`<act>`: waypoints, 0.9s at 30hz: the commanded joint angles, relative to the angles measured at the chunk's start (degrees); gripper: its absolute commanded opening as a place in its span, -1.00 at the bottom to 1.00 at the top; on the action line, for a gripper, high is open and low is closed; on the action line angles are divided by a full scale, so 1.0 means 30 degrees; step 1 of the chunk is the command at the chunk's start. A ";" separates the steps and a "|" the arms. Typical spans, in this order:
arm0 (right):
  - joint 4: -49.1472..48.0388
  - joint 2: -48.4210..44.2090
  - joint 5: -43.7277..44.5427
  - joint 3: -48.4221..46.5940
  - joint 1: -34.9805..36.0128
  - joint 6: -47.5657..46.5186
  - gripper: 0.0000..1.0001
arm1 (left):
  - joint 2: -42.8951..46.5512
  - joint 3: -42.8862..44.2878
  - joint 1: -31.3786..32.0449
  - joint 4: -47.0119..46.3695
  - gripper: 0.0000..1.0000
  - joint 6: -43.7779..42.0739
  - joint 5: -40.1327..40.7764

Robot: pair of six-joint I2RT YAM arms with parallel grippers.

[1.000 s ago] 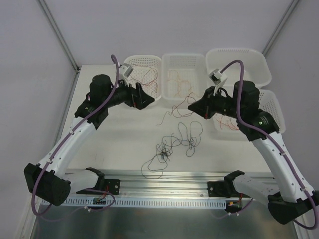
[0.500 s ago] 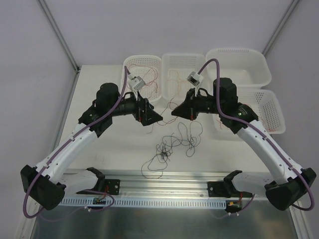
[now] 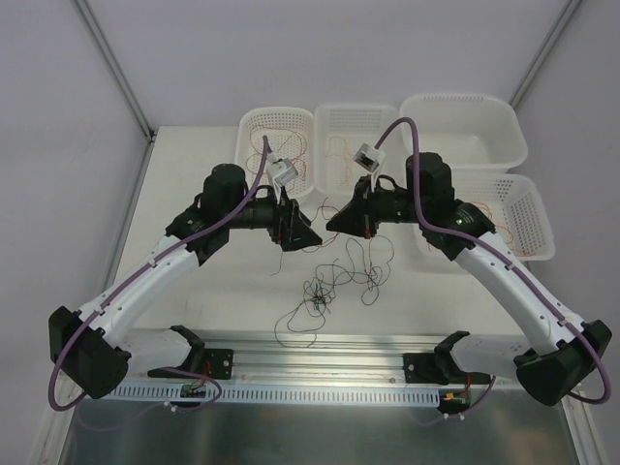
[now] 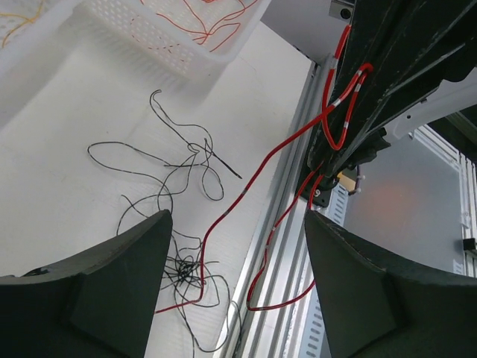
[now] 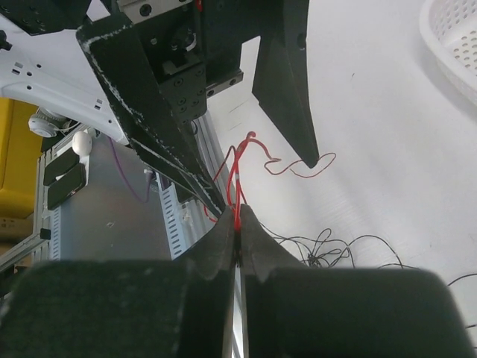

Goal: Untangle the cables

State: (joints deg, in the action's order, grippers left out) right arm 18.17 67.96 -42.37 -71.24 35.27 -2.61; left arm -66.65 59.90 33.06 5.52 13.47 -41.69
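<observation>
A clump of thin black cables (image 3: 318, 295) lies on the white table, with loose black loops (image 3: 364, 262) trailing back from it. It also shows in the left wrist view (image 4: 182, 272). My right gripper (image 3: 332, 221) is shut on a bright red cable (image 5: 238, 201), held above the table. That red cable (image 4: 253, 183) runs from the right gripper across toward the left gripper, above the clump. My left gripper (image 3: 308, 237) is open and empty, its fingers (image 4: 141, 253) spread wide, just left of the right gripper. The red cable's free end hangs in the air under the left gripper.
Several white baskets stand along the back: two (image 3: 254, 124) (image 3: 356, 118) hold red and orange wires, a large tub (image 3: 463, 105) sits at the right, and one more basket (image 3: 539, 218) is beside the right arm. An aluminium rail (image 3: 320, 349) runs along the near edge.
Both arms swung inward from the baskets. The two grippers now nearly meet above the cables, the right one still carrying the red cable.
</observation>
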 commanded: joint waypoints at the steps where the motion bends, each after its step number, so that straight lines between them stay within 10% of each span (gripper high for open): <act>1: -0.1340 -0.0096 -0.0058 -0.0453 0.0110 -0.0448 -0.99 | 0.0128 -0.0073 0.0201 -0.0433 0.42 -0.0595 -0.1160; 10: -0.1458 -0.0184 0.1642 -0.0247 0.0110 -0.0301 -0.99 | 0.0362 -0.0161 0.0172 -0.0433 -1.00 -0.0654 -0.1396; 14: -0.1196 -0.0184 0.2080 -0.0247 0.0081 -0.0272 -0.78 | 0.0508 -0.0074 0.0172 -0.0404 -1.00 -0.0799 -0.0725; 21: 0.1933 -0.1324 0.4247 -0.0510 0.0081 -0.1472 0.34 | 0.0041 0.2086 -0.0909 0.0910 -1.00 -0.1560 0.2320; 27: 0.4103 -0.3579 0.6533 0.0016 0.0081 -0.2147 0.73 | -0.1891 0.5980 -0.2902 0.1559 -1.00 -0.2293 0.4428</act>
State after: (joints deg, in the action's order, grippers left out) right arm 26.57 61.76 -27.03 -71.22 35.35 -6.70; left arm -70.43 70.65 26.52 10.46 9.43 -33.67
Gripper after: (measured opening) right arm 0.840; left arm 0.010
